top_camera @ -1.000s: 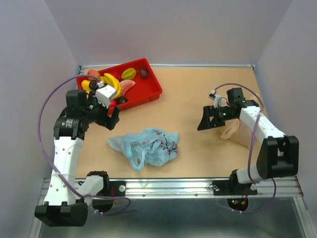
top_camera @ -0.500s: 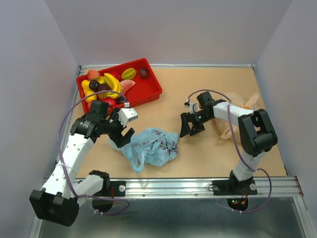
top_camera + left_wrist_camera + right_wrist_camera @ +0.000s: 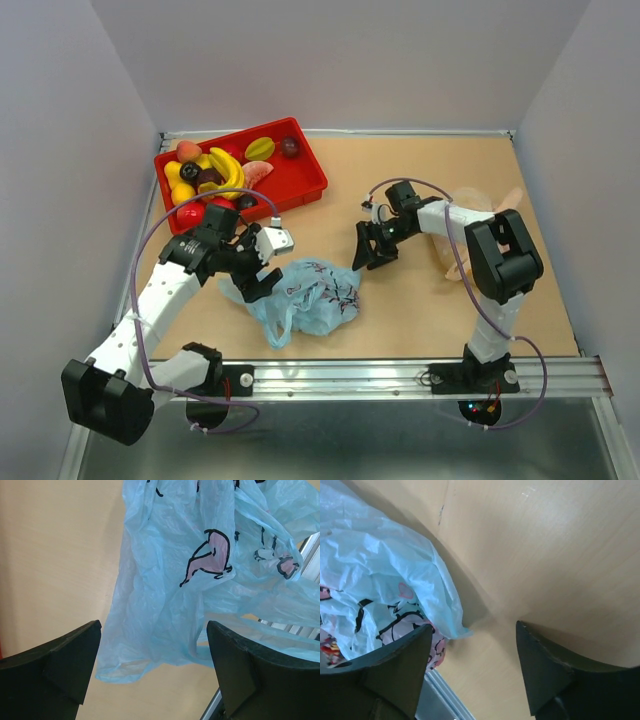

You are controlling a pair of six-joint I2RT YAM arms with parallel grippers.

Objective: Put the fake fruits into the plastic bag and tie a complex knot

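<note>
Both left gripper [image 3: 152,630], wide open, and right gripper [image 3: 474,627], open but narrowing, are converging on the plastic bag [image 3: 310,290]; I am preparing its opening.

No writing, label, brand or number is legible; the plastic bag [image 3: 310,290] carries only a dark-outlined cartoon print.

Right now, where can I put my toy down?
Bare: the far table between the red tray and the right wall, and the near strip right of the blue bag. Crowded: around the bag, left fingers and right fingers.
</note>
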